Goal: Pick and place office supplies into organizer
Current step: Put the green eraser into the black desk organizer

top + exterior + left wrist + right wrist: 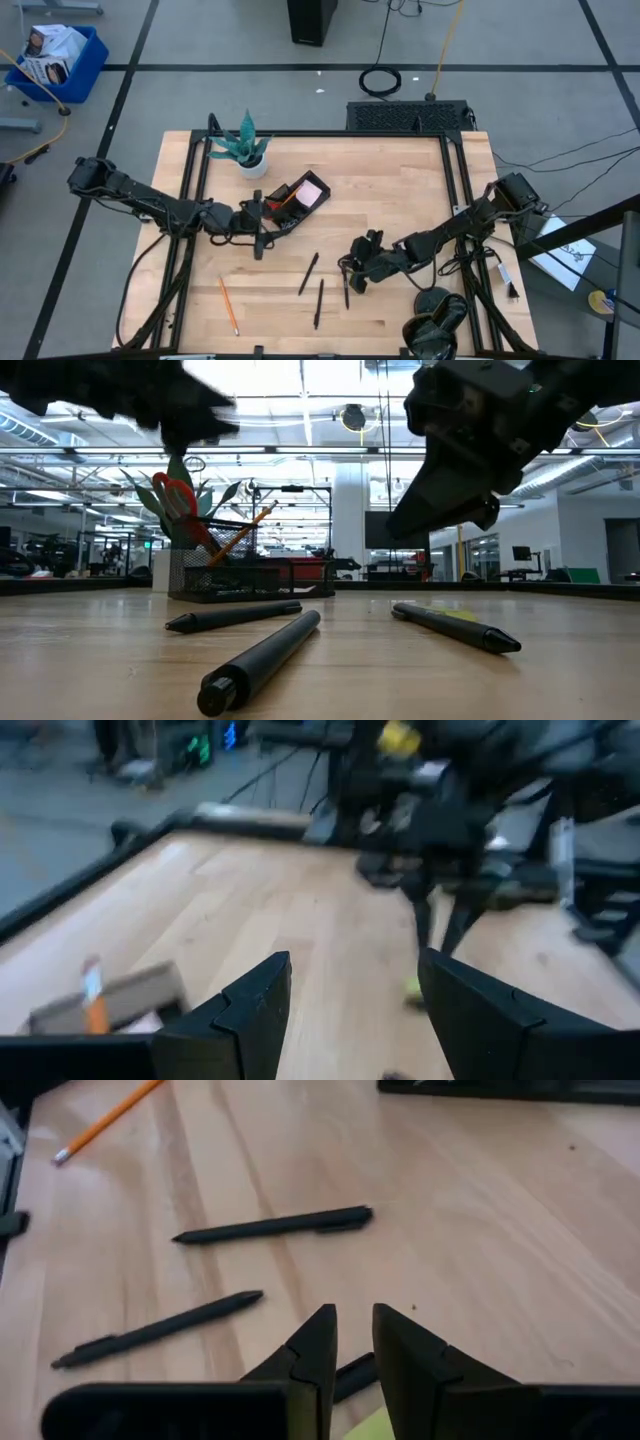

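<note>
My right gripper (350,1342) hangs nearly closed, narrow gap, holding nothing, directly above a black pen (352,1376) lying slantwise, well apart from the organizer (300,198). Left gripper (352,1010) open beside organizer.

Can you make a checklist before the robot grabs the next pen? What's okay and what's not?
1. Right gripper over a pen: ok, the pen lies just under its fingertips.
2. Right fingers around the pen: not ok, they stand close together above it.
3. Other two pens out of the way: ok, they lie apart.
4. Left gripper free: ok, open and holding nothing.
5. Organizer ready: ok, on the table with scissors standing in it.
6. Pencil put away: not ok, it lies on the table.
</note>
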### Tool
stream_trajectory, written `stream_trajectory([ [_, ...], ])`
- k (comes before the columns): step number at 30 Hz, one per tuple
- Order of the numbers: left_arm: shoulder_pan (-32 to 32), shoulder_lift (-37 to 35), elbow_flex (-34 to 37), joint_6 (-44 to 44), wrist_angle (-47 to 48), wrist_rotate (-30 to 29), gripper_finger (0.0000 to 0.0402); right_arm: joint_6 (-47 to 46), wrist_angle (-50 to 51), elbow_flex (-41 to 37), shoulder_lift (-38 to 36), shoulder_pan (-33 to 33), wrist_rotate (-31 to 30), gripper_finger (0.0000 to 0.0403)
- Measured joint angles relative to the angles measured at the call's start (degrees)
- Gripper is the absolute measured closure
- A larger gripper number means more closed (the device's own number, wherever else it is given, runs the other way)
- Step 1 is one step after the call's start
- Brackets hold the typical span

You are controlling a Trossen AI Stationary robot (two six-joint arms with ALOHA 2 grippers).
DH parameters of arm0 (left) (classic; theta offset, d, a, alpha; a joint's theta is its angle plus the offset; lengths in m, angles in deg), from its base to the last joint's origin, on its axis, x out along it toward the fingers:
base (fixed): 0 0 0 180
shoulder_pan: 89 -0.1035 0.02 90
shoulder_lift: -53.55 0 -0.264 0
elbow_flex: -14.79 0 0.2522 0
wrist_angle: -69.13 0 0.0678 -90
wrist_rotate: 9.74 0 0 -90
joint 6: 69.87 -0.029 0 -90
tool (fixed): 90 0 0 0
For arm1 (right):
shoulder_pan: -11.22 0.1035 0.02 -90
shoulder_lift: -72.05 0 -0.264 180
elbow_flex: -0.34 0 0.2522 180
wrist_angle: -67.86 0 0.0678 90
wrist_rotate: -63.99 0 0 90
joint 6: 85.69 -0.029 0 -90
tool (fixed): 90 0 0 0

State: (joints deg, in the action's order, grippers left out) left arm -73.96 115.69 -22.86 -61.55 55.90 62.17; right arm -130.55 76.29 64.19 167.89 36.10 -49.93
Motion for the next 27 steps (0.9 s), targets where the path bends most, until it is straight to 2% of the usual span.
stream_trajectory([
  [4, 3.7, -0.1, 1.0, -5.4, -7.0, 4.3, 0.0178, 1.5, -0.5, 0.0, 0.0, 0.0, -0.7, 0.0344],
  [9, 6.4, -5.1, 1.1, -6.5, 1.9, -1.4, 0.0178, 2.8, -0.5, -0.1, 0.0, 0.7, -1.9, 0.0344],
  [17, 9.7, -11.4, 1.2, -8.6, 7.7, -0.1, 0.0178, 9.0, -0.7, -0.1, 0.0, 1.1, 0.2, 0.0344],
  [20, 11.3, -14.3, 2.8, -9.9, 5.1, -0.1, 0.0178, 6.5, -0.7, -0.1, 0.0, 1.3, -0.3, 0.0344],
  [25, 11.5, -21.9, 9.0, -7.6, 4.3, -8.2, 0.0178, 5.5, -0.8, -0.1, 0.0, 1.2, -1.8, 0.0344],
  [27, 11.5, -25.2, 10.8, -7.4, 4.2, -9.2, 0.0178, 4.8, -0.9, -0.2, 0.0, 1.2, -2.2, 0.0344],
])
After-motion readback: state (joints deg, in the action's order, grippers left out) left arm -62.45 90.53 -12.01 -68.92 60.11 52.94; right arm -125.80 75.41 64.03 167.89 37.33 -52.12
